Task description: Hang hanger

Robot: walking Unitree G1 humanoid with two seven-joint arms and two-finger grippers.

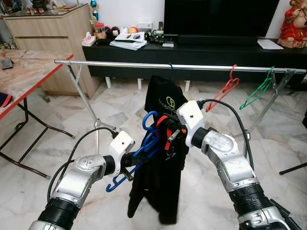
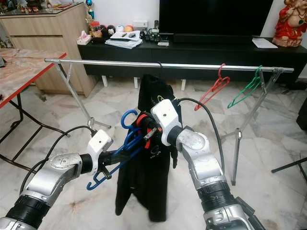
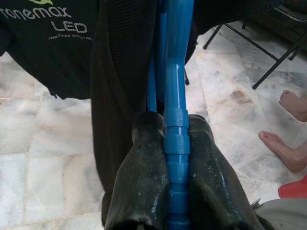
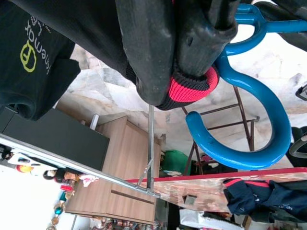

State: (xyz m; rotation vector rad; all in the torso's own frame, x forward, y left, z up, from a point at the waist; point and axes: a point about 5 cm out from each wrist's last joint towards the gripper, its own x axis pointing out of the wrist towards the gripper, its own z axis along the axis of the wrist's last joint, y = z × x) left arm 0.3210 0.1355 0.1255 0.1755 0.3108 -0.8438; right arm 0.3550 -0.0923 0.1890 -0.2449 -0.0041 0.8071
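Note:
A blue plastic hanger [image 1: 144, 146] is held in front of me, hook up, with a black garment [image 1: 158, 191] draped from it down to near the floor. My left gripper [image 1: 130, 167] is shut on the hanger's lower bar; in the left wrist view both fingers [image 3: 144, 167] clamp the blue bar [image 3: 176, 72]. My right gripper [image 1: 169, 136] is shut on the garment's red-trimmed collar [image 4: 192, 91], right beside the blue hook [image 4: 259, 124]. Behind runs the silver clothes rail [image 1: 120, 64], with a black printed T-shirt [image 1: 163, 96] hanging at its middle.
A red hanger [image 1: 224, 90] and a green hanger [image 1: 259, 91] hang toward the rail's right end. A red-edged table [image 1: 29, 81] stands at the left, a black TV bench [image 1: 216, 52] behind the rail. A person's bare feet [image 3: 288, 143] rest on the marble floor.

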